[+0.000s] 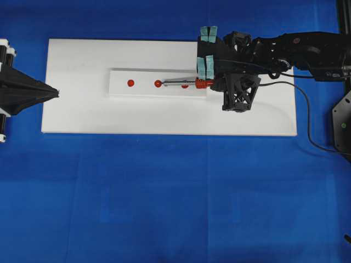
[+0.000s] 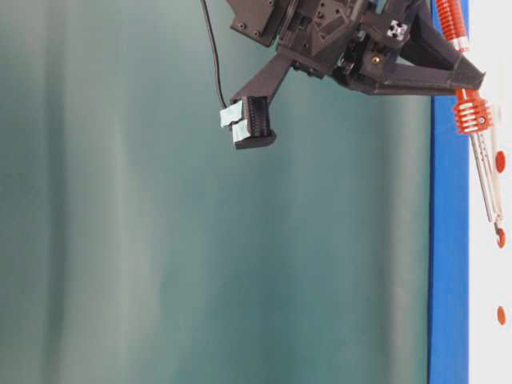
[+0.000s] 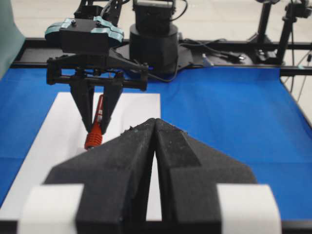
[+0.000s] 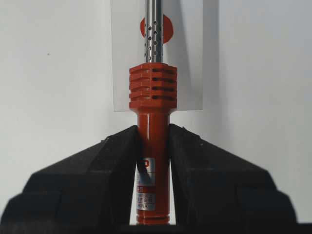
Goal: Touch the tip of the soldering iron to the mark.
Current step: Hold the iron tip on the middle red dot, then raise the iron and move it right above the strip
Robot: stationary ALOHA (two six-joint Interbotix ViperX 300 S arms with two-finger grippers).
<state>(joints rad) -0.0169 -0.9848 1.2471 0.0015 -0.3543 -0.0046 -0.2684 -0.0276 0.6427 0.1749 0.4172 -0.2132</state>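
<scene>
The soldering iron [image 1: 186,84] lies nearly level over the white strip [image 1: 142,90], its red-orange ribbed handle [image 4: 152,87] clamped in my right gripper [image 4: 152,132], which is shut on it. The silver shaft passes over the outer red dot [image 4: 167,29]. Its tip reaches the edge of the mark [image 1: 158,83], the middle red dot; in the table-level view the tip meets the mark [image 2: 501,238]. In the right wrist view the mark is out of view. My left gripper [image 1: 55,92] is shut and empty at the board's left end, seen close in the left wrist view [image 3: 154,123].
The strip lies on a white board [image 1: 164,118] on blue cloth. A third red dot [image 1: 130,83] sits farther left. The iron's black cord [image 1: 307,118] loops off the board's right side. A black arm base [image 3: 153,41] stands beyond the board.
</scene>
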